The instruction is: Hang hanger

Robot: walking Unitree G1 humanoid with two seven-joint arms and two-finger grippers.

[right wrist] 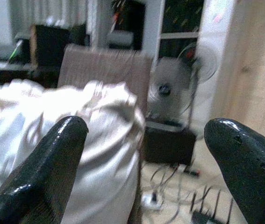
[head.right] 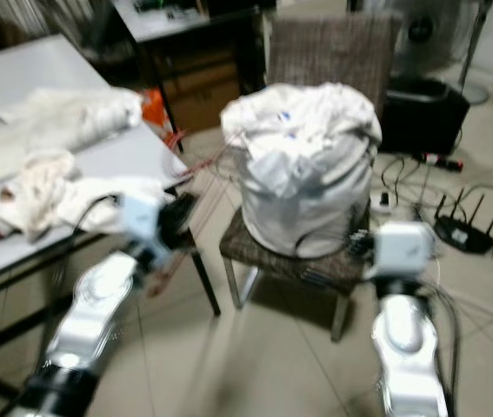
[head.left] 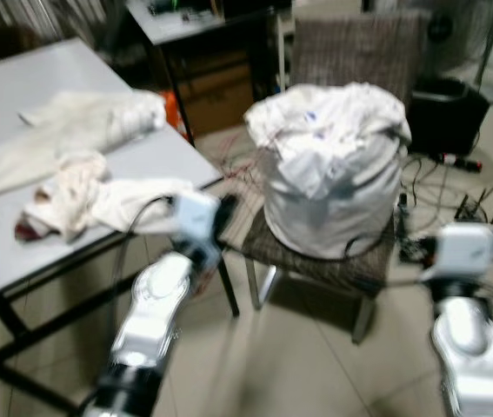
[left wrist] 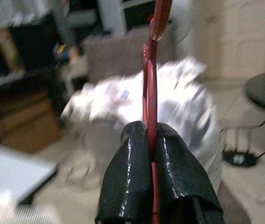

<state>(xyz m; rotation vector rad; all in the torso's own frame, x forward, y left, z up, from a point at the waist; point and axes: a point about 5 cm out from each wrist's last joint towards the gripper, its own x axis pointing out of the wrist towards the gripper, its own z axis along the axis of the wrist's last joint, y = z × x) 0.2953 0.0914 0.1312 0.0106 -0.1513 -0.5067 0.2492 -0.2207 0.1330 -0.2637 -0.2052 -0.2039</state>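
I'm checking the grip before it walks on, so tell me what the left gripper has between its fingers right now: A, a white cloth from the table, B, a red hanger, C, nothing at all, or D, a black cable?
B: in the left wrist view the left gripper has its two black fingers pressed together on a thin red hanger that runs up between them.

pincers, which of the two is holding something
The left pincer: its two black fingers are pressed shut on a thin red hanger that sticks up between them. The right pincer has its fingers spread wide apart with nothing between them.
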